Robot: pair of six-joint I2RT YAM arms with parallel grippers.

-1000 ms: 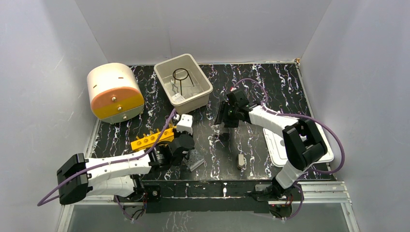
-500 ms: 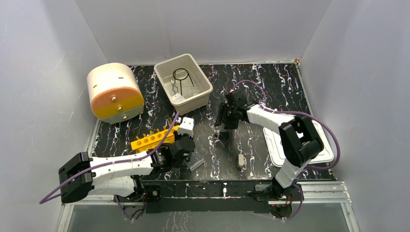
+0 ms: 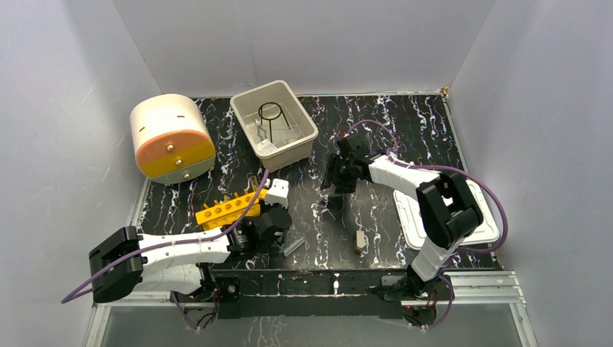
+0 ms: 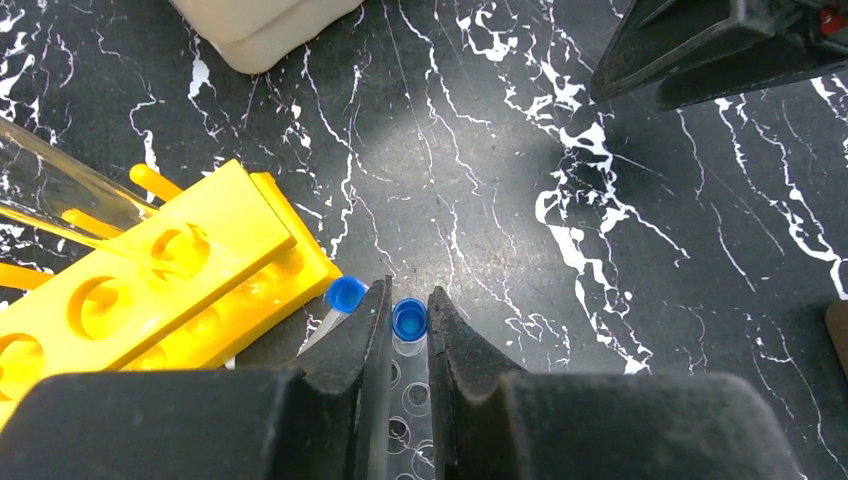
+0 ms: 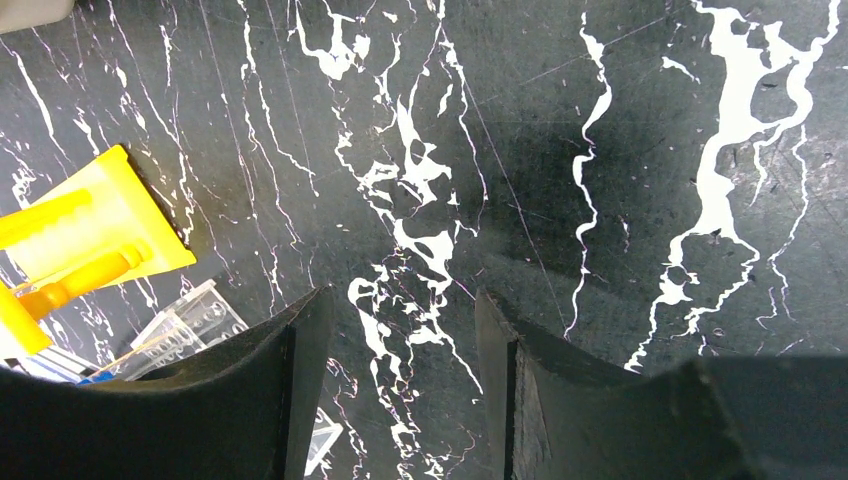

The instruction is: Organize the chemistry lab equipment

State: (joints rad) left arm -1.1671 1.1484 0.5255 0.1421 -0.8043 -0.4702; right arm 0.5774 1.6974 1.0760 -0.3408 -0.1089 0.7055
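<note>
Left pincer (image 4: 407, 300): jaws nearly shut, clamped on a blue-capped tube (image 4: 409, 319) above the worktop (image 4: 480, 180). The cap shows between the fingertips and the clear body runs back under the pincer.

Just outside the left finger lies a second blue-capped tube (image 4: 346, 293), close against it. Further left, and touching that cap or nearly so, is the corner of the yellow rack (image 4: 170, 290).

Step in hand, as I read it: lowering one tube into the clear rack. The next move is to open and release the tube. A sideways drag to the left would likely roll the neighbouring tube or nudge the rack.

Open room: dead ahead of the pincer and to its right the worktop is bare dark marble. That is your clean lane.

Ahead and slightly left sits the beige tub (image 4: 262, 30), with a black wire ring-stand (image 3: 271, 112) already in it.

Ahead and to the right hangs the right pincer (image 5: 400, 300). Its jaws stand well apart with nothing between them, over bare worktop. It sits beside your lane, not in it. Keep your arc left of it.
</note>
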